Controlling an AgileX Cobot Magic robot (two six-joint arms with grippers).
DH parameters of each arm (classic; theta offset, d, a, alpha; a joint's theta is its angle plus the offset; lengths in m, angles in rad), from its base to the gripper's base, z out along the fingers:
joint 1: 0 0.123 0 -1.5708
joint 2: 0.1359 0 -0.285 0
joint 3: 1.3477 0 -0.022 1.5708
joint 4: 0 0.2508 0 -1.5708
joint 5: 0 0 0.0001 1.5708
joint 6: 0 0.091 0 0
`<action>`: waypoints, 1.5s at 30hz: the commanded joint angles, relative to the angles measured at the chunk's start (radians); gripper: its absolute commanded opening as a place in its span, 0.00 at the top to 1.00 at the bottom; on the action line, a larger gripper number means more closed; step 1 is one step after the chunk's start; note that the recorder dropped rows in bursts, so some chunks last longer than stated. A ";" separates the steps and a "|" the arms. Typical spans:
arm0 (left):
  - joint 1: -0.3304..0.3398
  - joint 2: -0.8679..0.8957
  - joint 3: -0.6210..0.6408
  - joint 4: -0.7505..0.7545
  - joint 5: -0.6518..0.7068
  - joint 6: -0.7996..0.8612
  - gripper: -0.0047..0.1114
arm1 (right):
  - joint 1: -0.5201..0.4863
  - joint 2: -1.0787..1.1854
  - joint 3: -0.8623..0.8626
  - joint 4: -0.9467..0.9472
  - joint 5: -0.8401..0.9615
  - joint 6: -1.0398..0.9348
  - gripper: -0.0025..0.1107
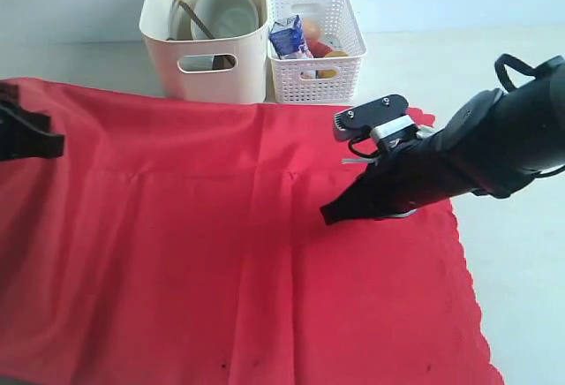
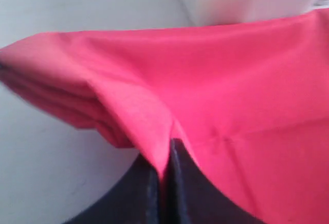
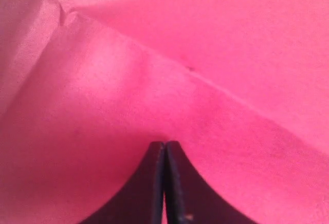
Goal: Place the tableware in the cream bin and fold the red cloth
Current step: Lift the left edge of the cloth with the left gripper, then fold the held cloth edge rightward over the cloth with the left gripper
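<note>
Far left: left pincer (image 2: 164, 154) is pressed together on a raised fold of the large bright red cloth with the scalloped edge (image 1: 177, 244). Fabric is clamped between the jaws and the left edge is lifted off the pale tabletop (image 1: 521, 297).

The rest of the red cloth lies spread nearly flat, one layer, across most of the tabletop from left edge to right. It shows a few creases and no completed fold. No cutlery or dishes are visible on it.

Far side, left of centre: the tall cream plastic bin with oval handle cut-outs (image 1: 172, 54) touches the cloth's far edge. Inside are a pale bowl (image 1: 225, 10) and thin brown wooden pieces (image 1: 190, 14). Can't tell spoon from chopsticks, and the rest of the contents is hidden by the wall.

Just right of it: the small white lattice basket (image 1: 300, 80), with a blue milk carton (image 1: 287, 36) and other food.

Right of centre: right pincer (image 1: 328, 215), jaws pressed together, tips down on the cloth. No fabric is caught between them.

Status, my read: the tableware step looks done, with nothing loose in view. Folding is barely started: the left edge is gripped and the sheet needs carrying over. Risk: the right pincer's contact may drag or bunch the middle.
</note>
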 commanded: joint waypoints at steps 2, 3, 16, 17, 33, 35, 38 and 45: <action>-0.190 -0.014 -0.014 0.021 -0.096 -0.030 0.96 | -0.004 -0.039 0.011 -0.048 0.099 -0.009 0.98; -0.229 -0.014 -0.023 0.021 -0.100 -0.040 0.96 | -0.004 -0.072 0.011 -0.050 0.099 -0.009 0.98; -0.683 0.139 -0.261 0.028 0.036 -0.071 0.96 | -0.006 -0.682 0.174 -0.007 -0.283 -0.009 0.98; -0.714 0.176 -0.288 0.028 0.038 -0.071 0.96 | -0.006 -0.727 0.184 0.002 -0.309 -0.011 0.98; -0.823 0.549 -0.610 0.019 -0.007 -0.198 0.53 | -0.006 -0.900 0.192 0.011 -0.314 -0.070 0.98; -0.823 0.559 -0.626 0.019 -0.068 -0.198 0.32 | -0.006 -0.894 0.192 0.011 -0.314 -0.084 0.98; -0.823 0.559 -0.630 0.074 -0.077 -0.201 0.05 | -0.006 -0.895 0.192 0.011 -0.314 -0.087 0.98; -0.791 0.526 -0.630 0.138 0.029 -0.201 0.06 | -0.006 -0.895 0.192 0.011 -0.307 -0.087 0.98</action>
